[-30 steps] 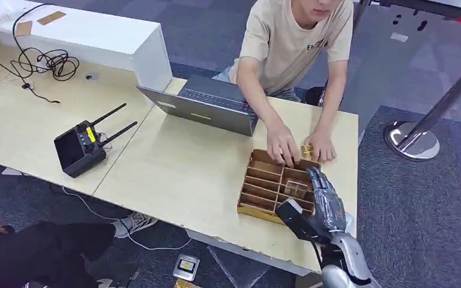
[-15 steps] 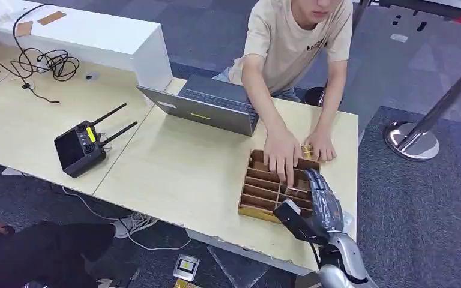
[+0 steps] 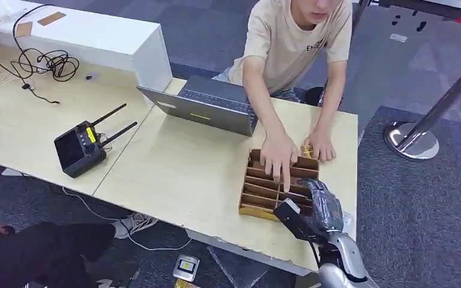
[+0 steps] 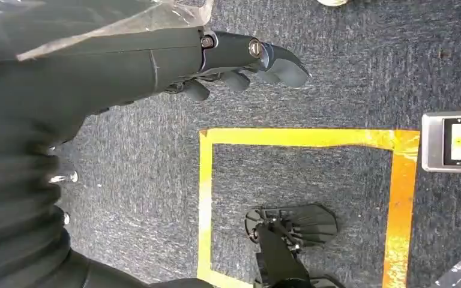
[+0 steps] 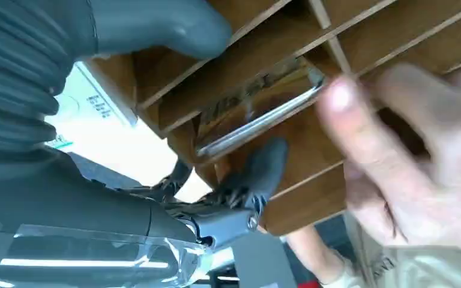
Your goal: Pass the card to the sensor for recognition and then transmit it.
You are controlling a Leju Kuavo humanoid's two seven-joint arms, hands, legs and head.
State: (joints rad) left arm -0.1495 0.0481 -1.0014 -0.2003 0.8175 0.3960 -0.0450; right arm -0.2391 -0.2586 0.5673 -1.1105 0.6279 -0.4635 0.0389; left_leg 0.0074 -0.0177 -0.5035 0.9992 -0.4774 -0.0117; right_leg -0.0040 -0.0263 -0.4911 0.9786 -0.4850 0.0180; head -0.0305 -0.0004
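Note:
A wooden divider box (image 3: 253,208) sits near the table's front right edge. My right hand (image 3: 319,210) hangs over its near right corner, fingers bent down into the slots. In the right wrist view a card in a clear sleeve (image 5: 252,108) stands tilted in one slot. The thumb (image 5: 168,27) stays apart on one side, and a dark fingertip (image 5: 267,165) lies against the card's other edge. A person's hand (image 5: 408,156) reaches into the same box with a fingertip at the card's end. My left hand (image 4: 240,60) hangs over the carpet, holding nothing.
The person (image 3: 294,42) sits across the table with both hands at the box. A laptop (image 3: 204,108) stands behind it, and a black remote with antennas (image 3: 81,150) lies to the left. A small grey device (image 4: 456,141) lies on the floor beside a yellow tape square (image 4: 207,198).
My right hand has curled its fingers down into the box. The person's hand slid forward over the slots toward my hand.

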